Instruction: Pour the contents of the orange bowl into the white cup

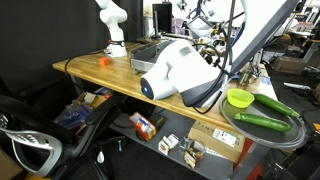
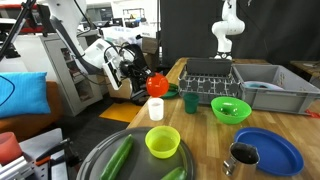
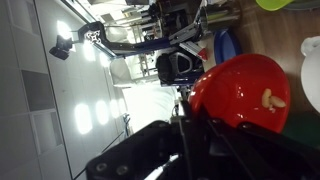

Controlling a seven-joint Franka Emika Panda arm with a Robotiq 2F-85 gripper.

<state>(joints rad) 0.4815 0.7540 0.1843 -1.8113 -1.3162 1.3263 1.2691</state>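
The orange bowl (image 2: 157,84) hangs tilted in the air just above the white cup (image 2: 156,108), which stands upright on the wooden table. My gripper (image 2: 144,82) is shut on the bowl's rim, reaching in from the left. The wrist view shows the orange bowl (image 3: 240,88) close up, with a small pale piece (image 3: 272,98) inside it. My gripper (image 3: 188,108) clamps its near edge there. A white shape at the right edge looks like the white cup (image 3: 312,70). In an exterior view the arm (image 1: 176,72) hides both bowl and cup.
Around the cup stand a dark green cup (image 2: 190,100), a green bowl (image 2: 231,109), a yellow-green bowl (image 2: 163,141), a blue plate (image 2: 270,150) and a metal cup (image 2: 242,156). A round tray (image 2: 95,158) holds cucumbers. A dish rack (image 2: 214,72) and grey bin (image 2: 276,86) sit behind.
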